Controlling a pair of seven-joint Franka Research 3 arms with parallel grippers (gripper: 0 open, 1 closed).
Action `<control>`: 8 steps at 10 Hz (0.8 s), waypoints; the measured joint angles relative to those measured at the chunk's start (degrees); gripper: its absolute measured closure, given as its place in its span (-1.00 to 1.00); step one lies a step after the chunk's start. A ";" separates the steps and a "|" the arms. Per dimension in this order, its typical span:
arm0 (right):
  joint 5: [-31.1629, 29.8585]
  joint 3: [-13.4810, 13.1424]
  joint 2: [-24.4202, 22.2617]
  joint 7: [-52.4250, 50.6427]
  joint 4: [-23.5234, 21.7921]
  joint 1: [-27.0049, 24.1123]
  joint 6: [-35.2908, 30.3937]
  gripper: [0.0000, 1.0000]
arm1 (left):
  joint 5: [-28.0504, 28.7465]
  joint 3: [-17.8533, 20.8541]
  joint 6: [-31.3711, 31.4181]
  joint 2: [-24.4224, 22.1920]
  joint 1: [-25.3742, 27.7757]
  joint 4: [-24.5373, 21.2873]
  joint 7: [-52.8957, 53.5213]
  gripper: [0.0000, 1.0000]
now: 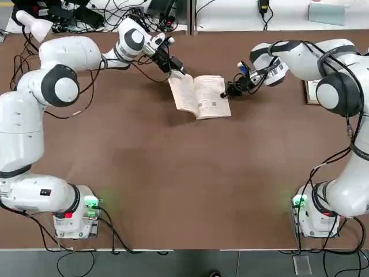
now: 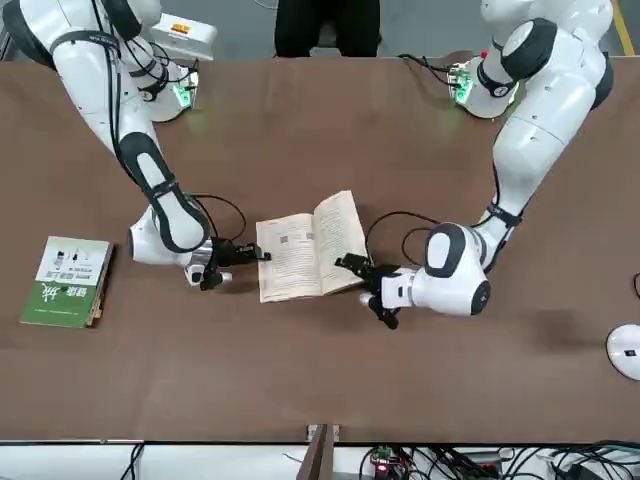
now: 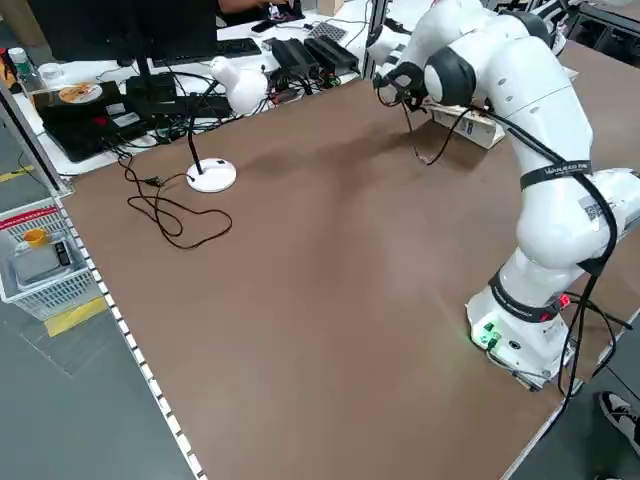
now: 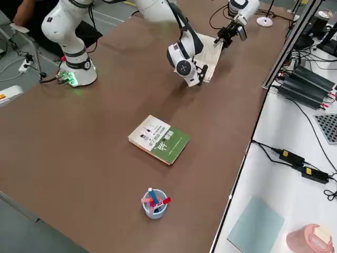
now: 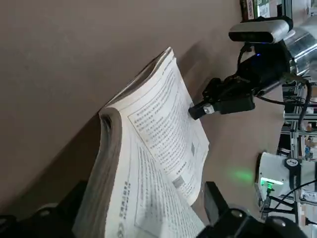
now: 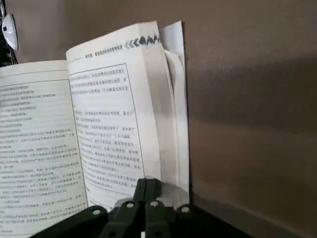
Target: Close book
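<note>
We see the book [image 1: 199,96] lying open on the brown table [image 1: 173,184], toward the far side and roughly midway between the two arms, its cream printed pages facing up. Our right gripper [image 1: 228,90] sits at the book's right edge with its two fingers pressed together, pinching the lower outer corner of the right-hand page, as the right wrist view shows with the closed fingers [image 6: 146,191] against the paper. Our left gripper [image 1: 176,67] is at the opposite side, at the book's far left corner, and the left-hand block of pages is raised off the table and tilted up toward the spine there. In the left wrist view one finger [image 5: 215,203] stands clear on one side of the lifted pages, with the other down in shadow on the other side, so the jaws are spread with the page block between them; they are not squeezing the paper. So the book lies between the two grippers, touched at both ends. A green-and-white covered book [image 2: 69,281] lies well apart on the right side of the table, near a cup of pens [image 4: 154,203].
</note>
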 joint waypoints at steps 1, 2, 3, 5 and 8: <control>0.00 0.00 0.00 0.00 0.00 0.00 0.00 0.98 | -0.40 -0.02 -0.10 -0.04 0.04 0.00 -0.59 -1.00; 0.00 0.00 0.00 0.00 0.00 0.00 0.00 0.98 | -1.06 -0.14 -0.49 -0.07 0.18 0.01 -1.82 -1.00; 0.00 0.00 0.00 0.00 0.00 0.00 0.00 0.98 | -1.34 -0.44 -1.12 -0.13 0.38 0.03 -3.06 -1.00; 0.00 -0.01 0.00 0.00 0.00 0.00 0.00 0.98 | -1.40 -1.16 -1.86 -0.54 0.60 0.05 -5.24 -1.00; 0.00 -0.03 0.00 0.00 0.00 -0.01 0.00 0.98 | -1.40 -1.83 -2.18 -1.40 0.42 0.07 -8.18 -1.00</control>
